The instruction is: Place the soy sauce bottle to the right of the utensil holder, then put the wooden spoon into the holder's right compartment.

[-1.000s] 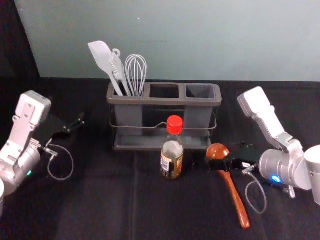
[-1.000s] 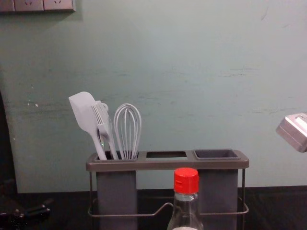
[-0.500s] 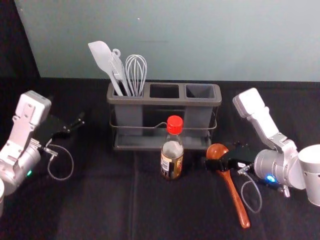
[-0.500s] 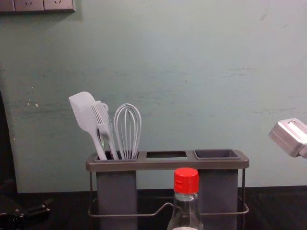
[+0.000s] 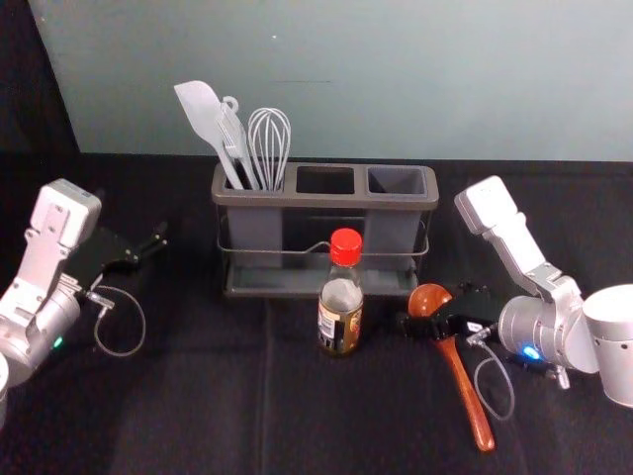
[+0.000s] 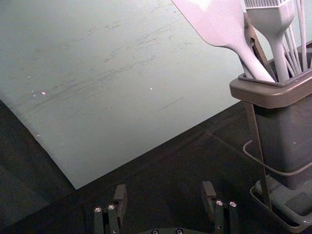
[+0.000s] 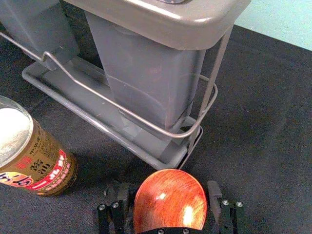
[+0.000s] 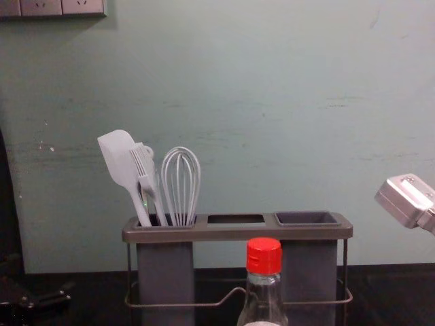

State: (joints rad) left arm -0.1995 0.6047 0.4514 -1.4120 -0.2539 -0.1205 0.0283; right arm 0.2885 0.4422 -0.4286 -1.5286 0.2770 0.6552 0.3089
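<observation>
Since the earlier frames, my right arm has edged leftward, toward the bottle, while the bottle, the spoon and the holder have kept their places.

Looking through the head view, I have the right gripper [image 5: 435, 307] down at the bowl of the wooden spoon [image 5: 467, 396], which lies on the dark cloth [image 5: 208, 396] with its handle toward me. Left of the spoon, the soy sauce bottle [image 5: 339, 315] stands upright in front of the utensil holder [image 5: 404, 187], not yet on its right side. A spatula [image 5: 201, 114], a brush [image 5: 234, 141] and a whisk [image 5: 268, 143] sit in the holder's left compartment. Off to the left, the left gripper [image 5: 143, 231] is parked beside the holder, well apart from it.

On the left wrist view, that claw is spread wide, with only cloth beyond the gap.

From the right wrist view, the right claw is spread too, one finger on each side of the spoon's round bowl. I cannot tell whether either finger touches it.

Over on the chest view, I see the bottle's red cap [image 8: 264, 256] before the holder, and part of the right arm [image 8: 408, 199] at the right edge.
</observation>
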